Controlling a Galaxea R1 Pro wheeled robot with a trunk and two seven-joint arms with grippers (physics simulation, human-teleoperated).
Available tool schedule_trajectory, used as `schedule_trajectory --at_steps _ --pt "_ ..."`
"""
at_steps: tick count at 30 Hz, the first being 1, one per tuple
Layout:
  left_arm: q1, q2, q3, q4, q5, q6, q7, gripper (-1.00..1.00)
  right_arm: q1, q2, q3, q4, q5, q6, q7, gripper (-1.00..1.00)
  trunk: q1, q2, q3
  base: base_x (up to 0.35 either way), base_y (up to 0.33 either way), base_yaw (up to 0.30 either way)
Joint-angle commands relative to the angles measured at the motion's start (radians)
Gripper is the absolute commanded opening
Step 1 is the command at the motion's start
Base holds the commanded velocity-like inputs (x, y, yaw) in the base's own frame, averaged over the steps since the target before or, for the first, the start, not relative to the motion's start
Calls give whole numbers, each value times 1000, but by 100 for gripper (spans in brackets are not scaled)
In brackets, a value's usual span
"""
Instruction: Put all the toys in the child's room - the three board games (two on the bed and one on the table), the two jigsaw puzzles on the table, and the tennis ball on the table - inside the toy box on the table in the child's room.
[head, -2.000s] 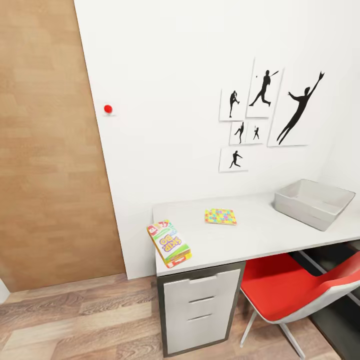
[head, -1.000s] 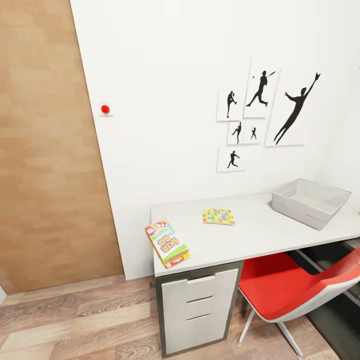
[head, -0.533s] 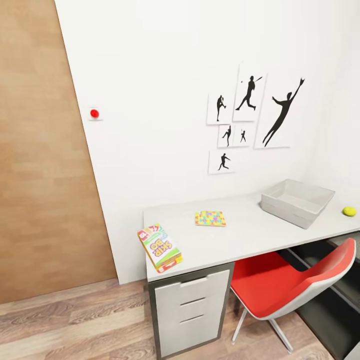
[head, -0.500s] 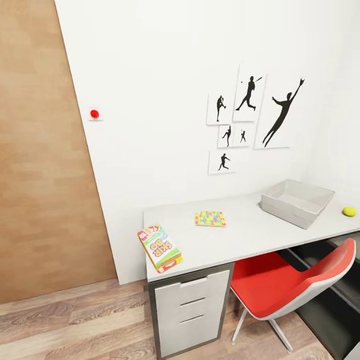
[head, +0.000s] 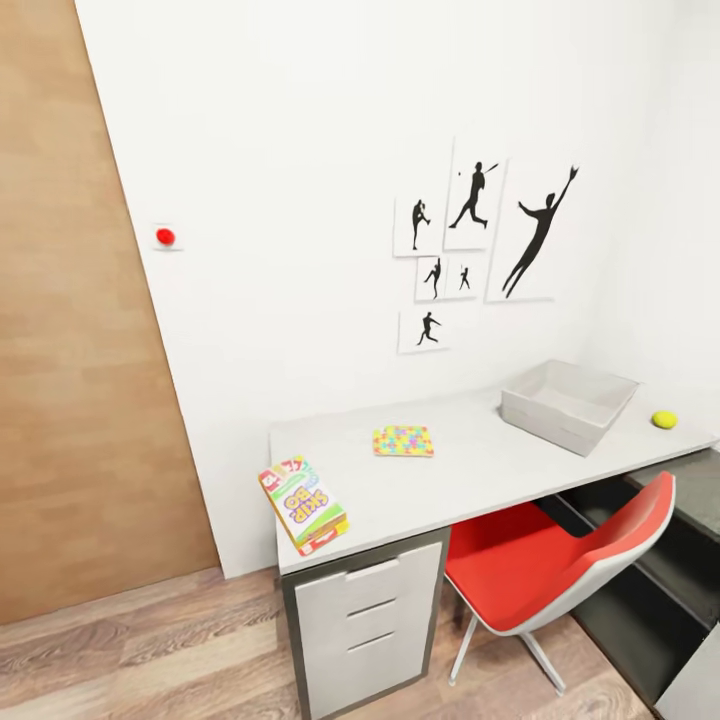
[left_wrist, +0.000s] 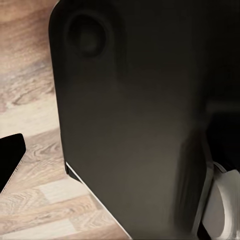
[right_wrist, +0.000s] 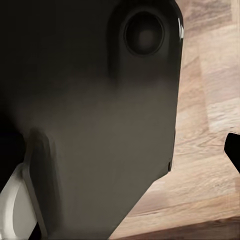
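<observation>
Facing the table, nothing packed yet as far as I can see.

Nearest me, my wrist cameras look past a dark panel of my own body (left_wrist: 130, 115) at the wood-plank floor (right_wrist: 210, 100); my black fingertips show at the side edges, so my jaws are apart. From my head, a red chair (head: 560, 560) sits tucked under the table (head: 480, 480). The Skip-Bo board game (head: 303, 503) lies at the table's near left corner, slightly overhanging. Further in lies a jigsaw puzzle (head: 403, 441). Beyond, the toy box (head: 566, 404) looks empty, with the tennis ball (head: 664, 419) just beside it. I judge all packing is left; the bed's games are out of sight.
</observation>
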Motion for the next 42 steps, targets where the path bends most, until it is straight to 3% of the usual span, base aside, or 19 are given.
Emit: schedule_trajectory --at_steps 1,15,29,35,42 --pt "0 0 -1 0 0 0 0 100 0 0 0 0 -1 0 0 100 -4 7 3 0 0 -260" --pt "0 0 -2 0 -3 0 0 100 0 -6 -2 1 0 0 0 100 -58 105 46 0 0 -254" --pt "0 2 0 -58 -6 -18 -2 100 0 -10 -1 -1 8 -12 0 100 -111 203 90 0 0 -41" --pt "-1 3 0 -106 -6 -14 -3 100 0 -9 -3 -1 6 -66 0 100 -134 245 109 0 0 -3" --pt "-4 3 1 -176 -5 25 -4 100 0 2 -4 -1 3 -192 0 100 -161 294 131 0 0 0"
